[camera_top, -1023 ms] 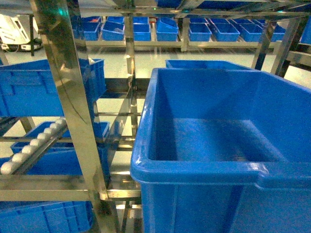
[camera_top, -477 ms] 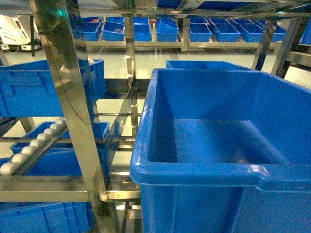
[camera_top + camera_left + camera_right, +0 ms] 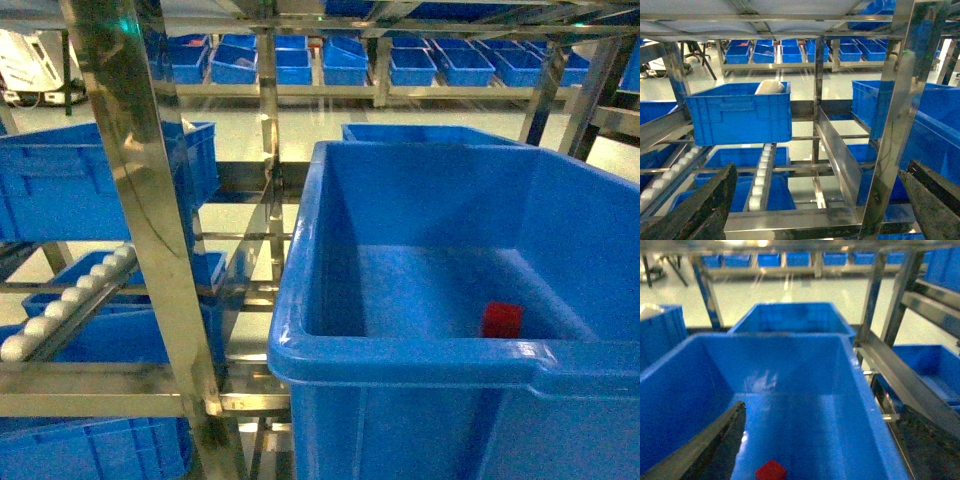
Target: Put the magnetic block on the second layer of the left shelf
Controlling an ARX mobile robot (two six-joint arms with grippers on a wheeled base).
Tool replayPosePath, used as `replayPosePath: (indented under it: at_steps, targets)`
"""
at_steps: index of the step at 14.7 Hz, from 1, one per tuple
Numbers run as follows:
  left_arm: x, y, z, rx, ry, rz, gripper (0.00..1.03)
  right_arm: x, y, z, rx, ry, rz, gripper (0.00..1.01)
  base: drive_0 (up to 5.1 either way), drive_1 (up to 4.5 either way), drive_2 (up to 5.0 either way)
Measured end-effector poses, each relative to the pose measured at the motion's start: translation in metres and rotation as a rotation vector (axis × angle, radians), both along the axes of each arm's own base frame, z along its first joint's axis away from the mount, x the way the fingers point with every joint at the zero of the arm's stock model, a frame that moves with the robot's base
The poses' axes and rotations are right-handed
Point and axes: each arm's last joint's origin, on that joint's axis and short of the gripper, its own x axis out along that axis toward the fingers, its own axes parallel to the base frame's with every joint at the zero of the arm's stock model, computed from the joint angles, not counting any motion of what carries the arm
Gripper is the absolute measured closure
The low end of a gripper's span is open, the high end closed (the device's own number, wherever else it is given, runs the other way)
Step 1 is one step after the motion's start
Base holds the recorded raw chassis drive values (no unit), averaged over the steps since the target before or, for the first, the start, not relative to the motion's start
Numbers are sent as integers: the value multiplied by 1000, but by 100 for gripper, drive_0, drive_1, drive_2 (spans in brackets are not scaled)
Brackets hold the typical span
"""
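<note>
The red block [image 3: 771, 470] lies on the floor of the big blue tub [image 3: 400, 355], just below and between the right gripper [image 3: 805, 450] jaws, which stand wide and hold nothing. The left gripper [image 3: 815, 210] also gapes wide, facing the shelf rails [image 3: 835, 145]. The block looks light, rigid and smooth-faced; two opposite flat sides would suit any re-grasp.

Magnetic block [image 3: 501, 320]: now lying inside the tub [image 3: 420, 350], below and between the right gripper [image 3: 810, 450] fingers [image 3: 715, 445], absent earlier.
</note>
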Motion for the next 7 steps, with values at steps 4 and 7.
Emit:
replayPosePath:
  at_steps: [4,7]
  targets:
    - [0,0,0,0,0,0,5,-96,-13,47,-79,-255,-17,3,0,0,0]
    - [0,0,0,0,0,-1,5,-103,-14,53,-117,-298,-31,3,0,0,0]
